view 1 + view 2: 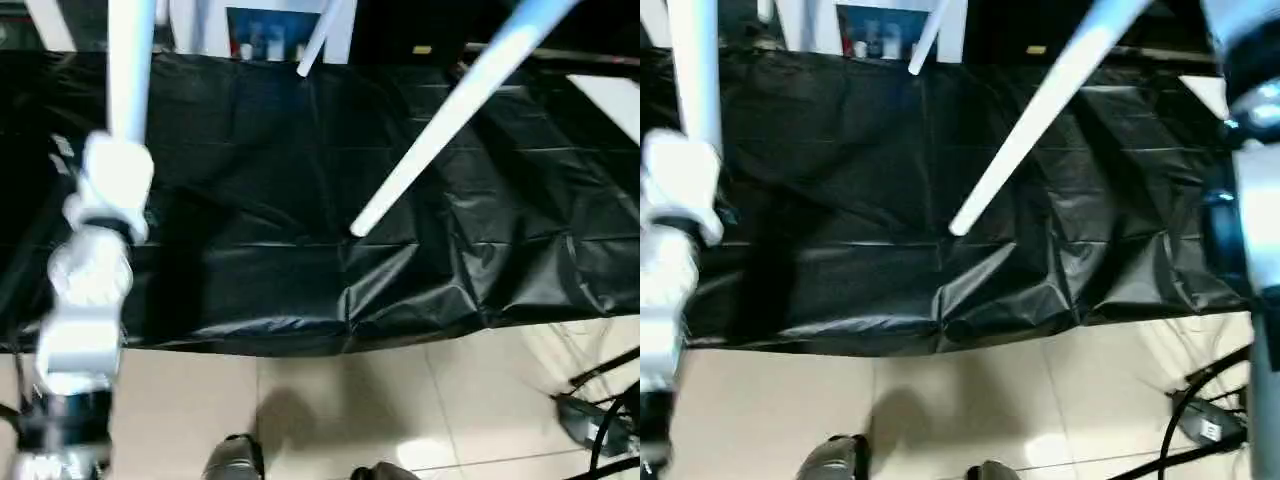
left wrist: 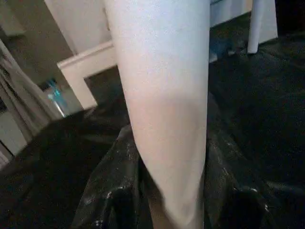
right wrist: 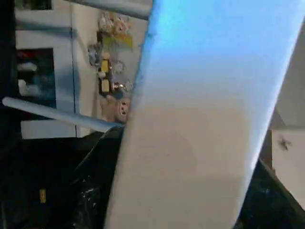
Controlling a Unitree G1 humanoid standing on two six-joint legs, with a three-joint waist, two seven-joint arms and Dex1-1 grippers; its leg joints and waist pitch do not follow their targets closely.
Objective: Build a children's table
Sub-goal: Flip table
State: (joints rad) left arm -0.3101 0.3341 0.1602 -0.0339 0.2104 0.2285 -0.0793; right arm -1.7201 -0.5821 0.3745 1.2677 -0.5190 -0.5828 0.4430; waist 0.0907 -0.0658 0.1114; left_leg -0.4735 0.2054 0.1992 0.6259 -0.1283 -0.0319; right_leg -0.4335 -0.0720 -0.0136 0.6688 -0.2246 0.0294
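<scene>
Fingers of the left gripper [image 1: 118, 165] hold the upright leg [image 1: 130, 60], a white tapered tube rising straight from the hand past the top of the head view; the fingers are hidden behind that tube, which stands close before the left wrist camera; left arm [image 1: 85, 300] is low at the robot's left, over the near edge of the desk [image 1: 250, 200].

Right fingers: gap not readable; the slanted leg [image 1: 450, 120] lies close along the right wrist view, so it is taken as gripped; right arm [image 1: 1245, 200] is at the robot's right; this leg runs from up by that arm down toward the desk's middle; its free end [image 1: 357, 228] is just over the black cloth, contact cannot be told.

A third leg [image 1: 320, 40], thinner-looking, slants at the far edge of the desk.

Surroundings: black cloth draped over the desk, creased and bunched toward the right and the near edge, folds under the slanted leg's end; white flat piece [image 1: 610, 100] at the far right of the desk, not identifiable; white cabinet [image 1: 270, 30] behind, small coloured items on it; beige tiled floor [image 1: 330, 400] in front; black cables [image 1: 600, 420] on the floor at the right.
</scene>
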